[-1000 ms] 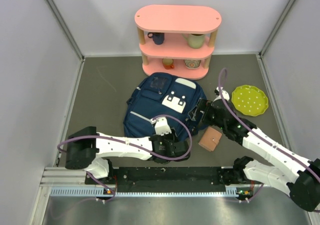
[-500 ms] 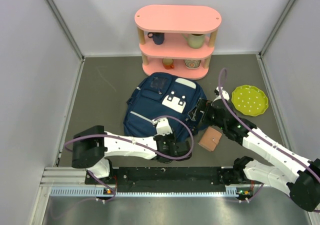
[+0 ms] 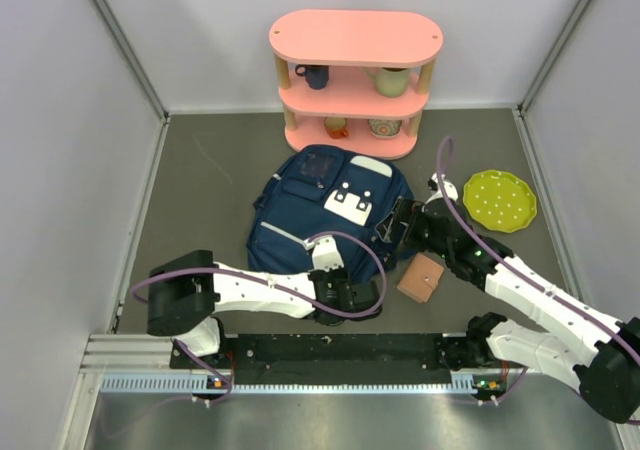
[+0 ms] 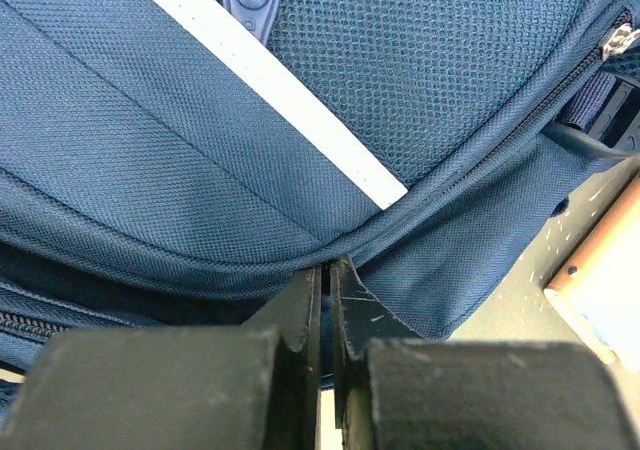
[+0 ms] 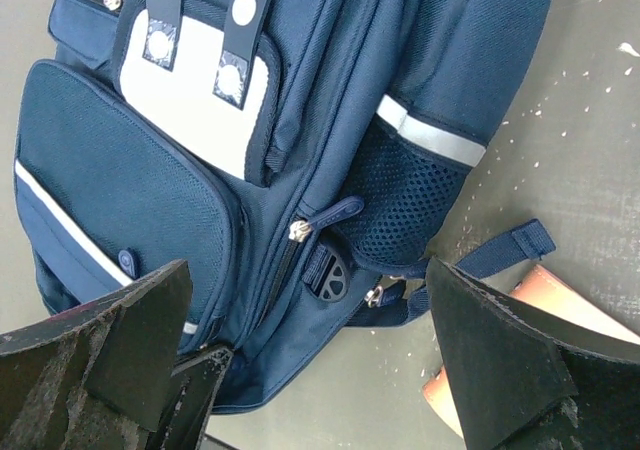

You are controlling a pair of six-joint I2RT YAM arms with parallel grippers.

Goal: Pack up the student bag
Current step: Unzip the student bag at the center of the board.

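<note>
At the near lower edge of the student bag (image 4: 300, 90), the left gripper (image 4: 325, 270) is clenched. Its two fingers stand side by side with only a hairline slit between them, and the tips rest against the bag's curved piped seam. It cannot be told whether any fabric is caught in the slit. Directly beyond the tips lie navy woven panels crossed by a diagonal white stripe (image 4: 270, 80). To the right of the tips, just past the bag's edge, lies the corner of a tan flat item (image 4: 600, 280).

The right gripper (image 5: 308, 290) is released, with its fingers spread wide. It hangs over the bag's right side. Between its fingers appear the mesh side pocket (image 5: 400, 190) and, farther out, the white patch (image 5: 190, 110) with two snap straps.

The bag lies flat, front face up, on the table (image 3: 200, 190), a matte dark grey surface marked with white specks and scuffs. To the right of the right gripper rests a lime-green plate (image 3: 499, 200) with pale dots. Beyond the bag, against the far wall, stands a pink shelf (image 3: 355, 38) holding mugs and bowls. Pale grey walls (image 3: 60, 120) enclose the table on three sides. At the table's near edge, a metal rail (image 3: 300, 380) carries the arm bases.
</note>
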